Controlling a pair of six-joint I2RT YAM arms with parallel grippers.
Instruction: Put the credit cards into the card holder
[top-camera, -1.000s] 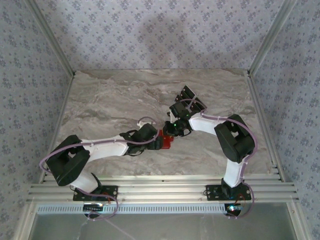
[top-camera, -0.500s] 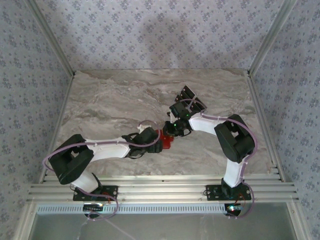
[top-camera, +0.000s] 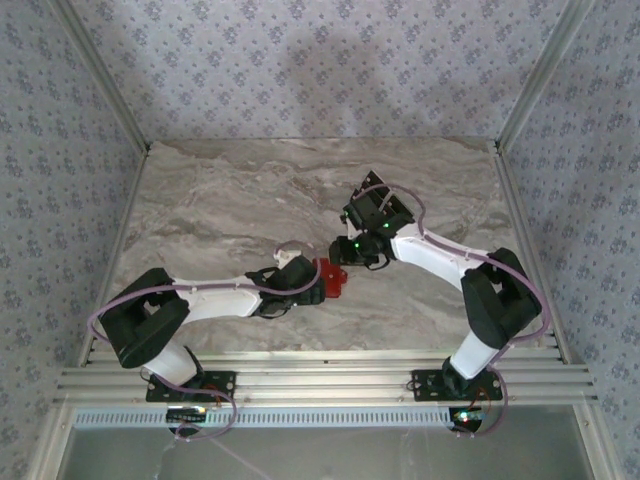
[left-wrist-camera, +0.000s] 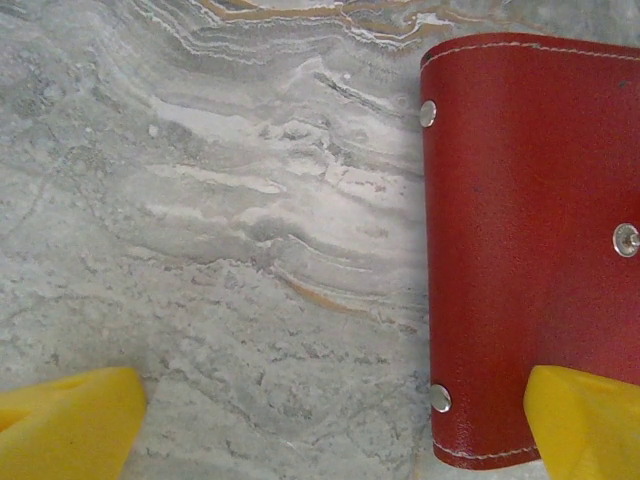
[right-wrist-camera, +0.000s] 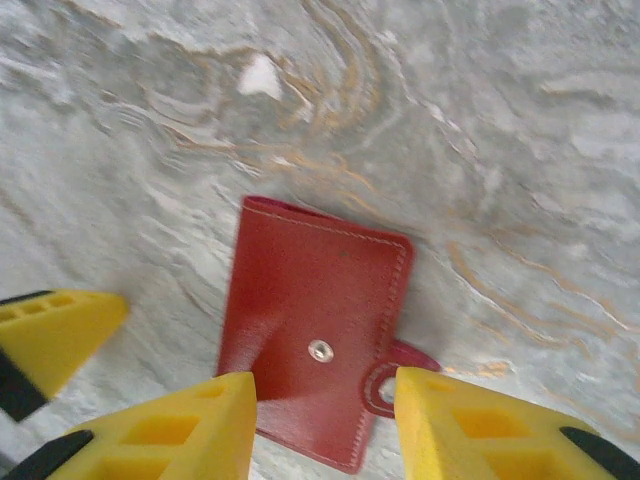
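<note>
Red leather-like card holder (right-wrist-camera: 315, 345) lies folded shut near mid-worktop (top-camera: 220, 210), its tab (right-wrist-camera: 400, 370) at 4 o'clock in the right wrist view. Above it the right gripper (right-wrist-camera: 330, 430) has its jaws partly apart and empty; the left gripper (left-wrist-camera: 325, 425) has its jaws wide. The holder is probably light, supple and slick, so it is best pinched at an edge.

A: Anything else on my feed?
B: I've got grey marbled tabletop (top-camera: 220, 210), tan veins. Floral wallpaper walls (top-camera: 300, 60) on three sides. Aluminium rails (top-camera: 320, 380) along the near edge, metal corner post (top-camera: 100, 75) beside wallpaper.
</note>
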